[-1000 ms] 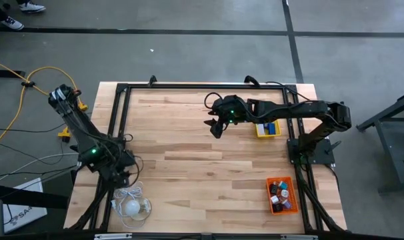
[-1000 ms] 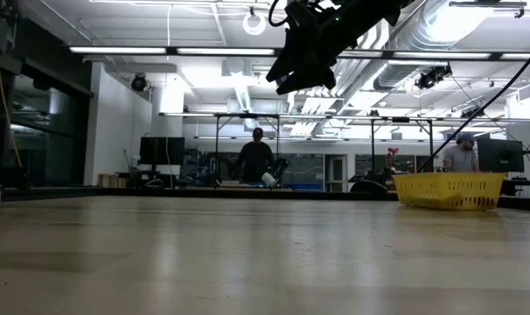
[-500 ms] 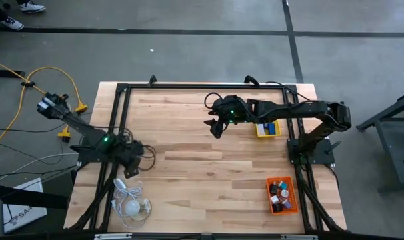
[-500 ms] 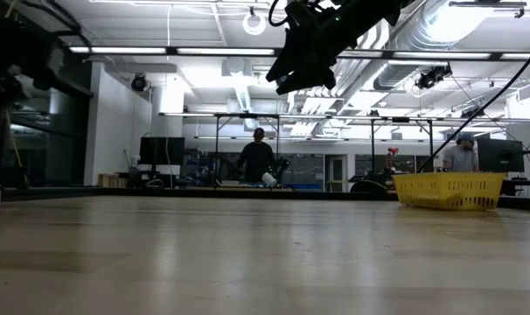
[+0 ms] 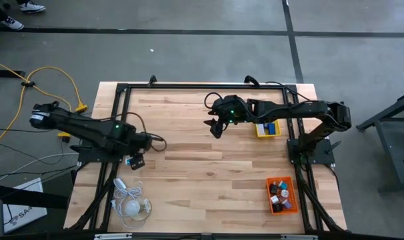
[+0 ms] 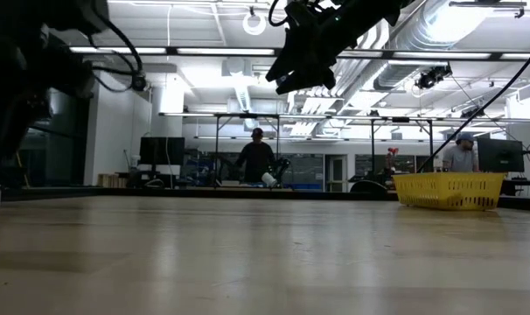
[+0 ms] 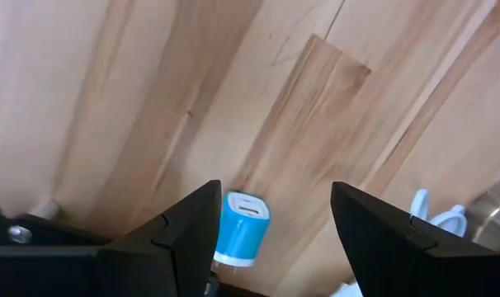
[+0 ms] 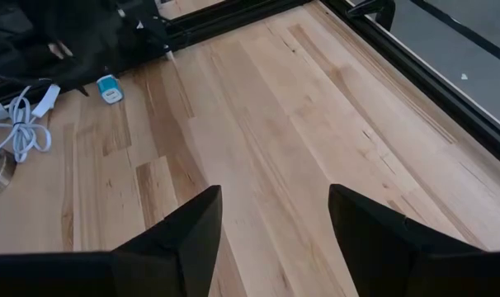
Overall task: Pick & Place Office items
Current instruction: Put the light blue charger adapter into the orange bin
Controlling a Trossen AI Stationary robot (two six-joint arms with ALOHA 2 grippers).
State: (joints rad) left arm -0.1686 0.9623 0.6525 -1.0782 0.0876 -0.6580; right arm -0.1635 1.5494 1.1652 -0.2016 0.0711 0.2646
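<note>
Swinging out over the table, the left gripper (image 7: 271,239) now hovers, fingers spread, above a blue charger plug (image 7: 242,228) (near the white cord); right gripper (image 5: 215,127) waits mid-air, parted.

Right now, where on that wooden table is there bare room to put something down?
The wide middle of the wooden table is bare, between the small blue charger block under the left gripper and the orange plastic tray. It is crowded around the white bulb with its coiled cord and the yellow plastic tray.
</note>
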